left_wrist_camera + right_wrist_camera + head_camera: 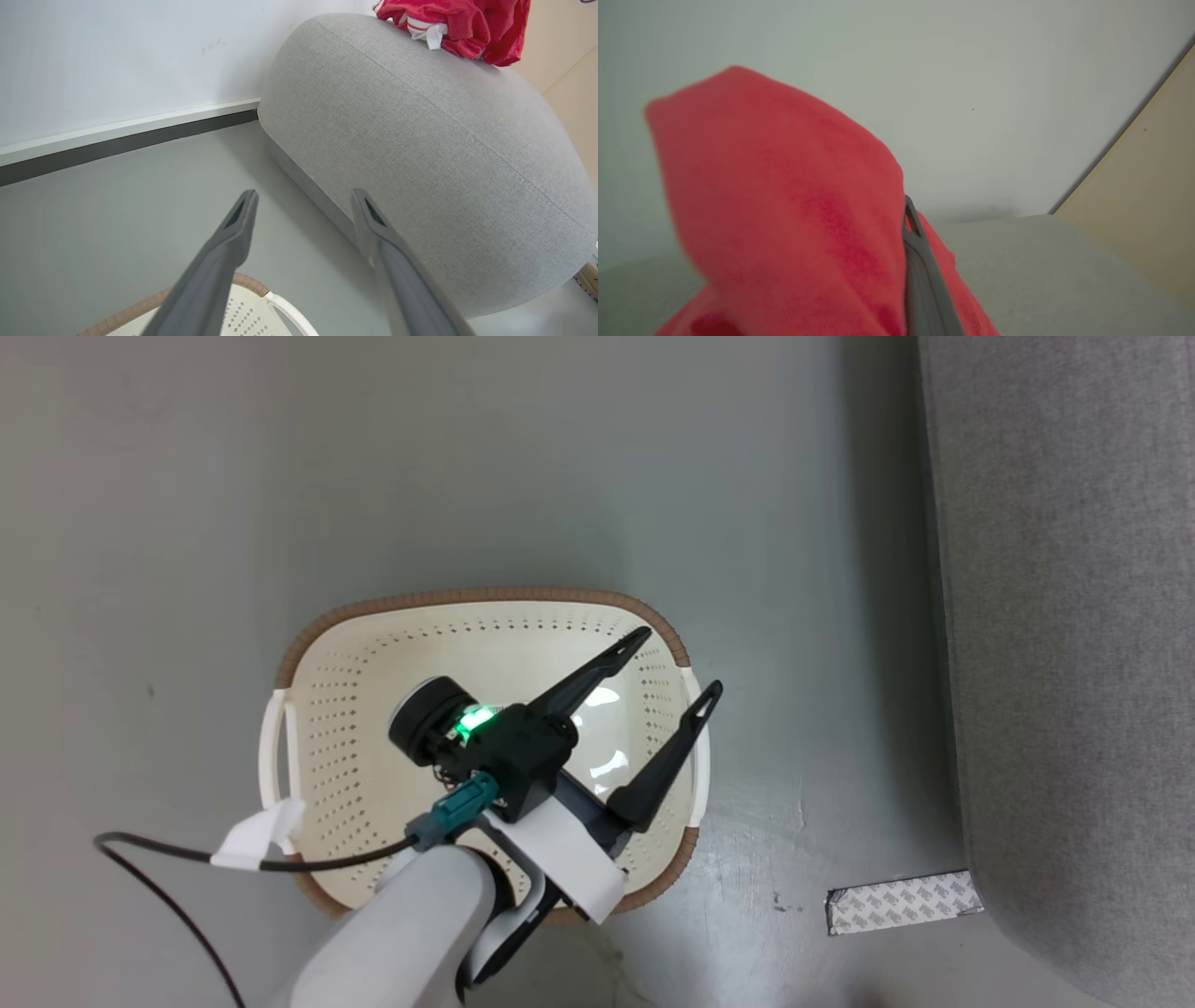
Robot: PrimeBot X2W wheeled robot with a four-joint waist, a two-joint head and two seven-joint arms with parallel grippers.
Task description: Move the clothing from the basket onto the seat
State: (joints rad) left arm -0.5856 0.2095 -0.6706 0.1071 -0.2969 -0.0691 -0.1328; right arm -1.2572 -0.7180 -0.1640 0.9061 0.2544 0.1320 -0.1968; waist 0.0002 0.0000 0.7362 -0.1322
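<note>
Lying bunched on the rounded top of the seat (420,140), the clothing (472,21) is seen in the left wrist view as bright red fabric with white striped trim and a white lining showing. In the right wrist view a red garment (784,210) is held up close to the lens above the grey upholstery. The right claw (905,207) is clamped on it: one dark finger (920,270) is pressed against the cloth near the middle of that view, and the other is hidden behind the fabric. The basket (485,602) is set on the grey floor (560,457), well apart from the seat, and no garment is seen inside it. The left claw (681,661) is held over the basket's right side, its fingers spread apart with nothing between them. A dark cable (168,859) is trailed from the left wrist across the basket's rim, and a strip of tape (901,903) is stuck to the floor just beside the seat's base.
</note>
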